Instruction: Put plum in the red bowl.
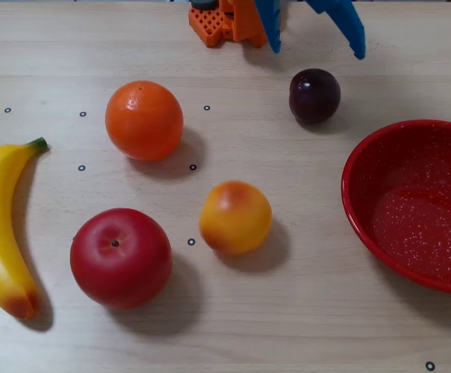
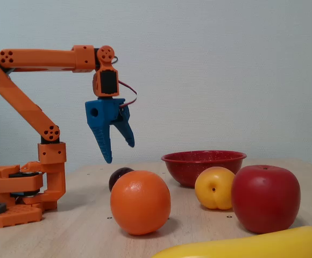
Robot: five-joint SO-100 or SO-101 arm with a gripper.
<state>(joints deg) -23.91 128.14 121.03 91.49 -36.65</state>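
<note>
Overhead, the plum sits on the pale wooden counter toward one o'clock from the middle of the view, free of any contact. The blue gripper enters from the twelve o'clock edge, its two fingers spread wide, one tip at eleven o'clock of the plum and the other at one o'clock of it. In the fixed view the gripper hangs in the air well above the counter with its jaws parted and nothing between them, and the plum shows only partly behind the orange.

The red bowl lies at four o'clock of the plum, near but apart from it, and is cut off by the three o'clock edge of the overhead view; it holds no fruit. The orange rests at nine o'clock of the plum. A yellow-orange peach lies near the centre, a red apple at eight o'clock of the peach, and a banana along the nine o'clock edge. The arm's orange base stands at twelve o'clock.
</note>
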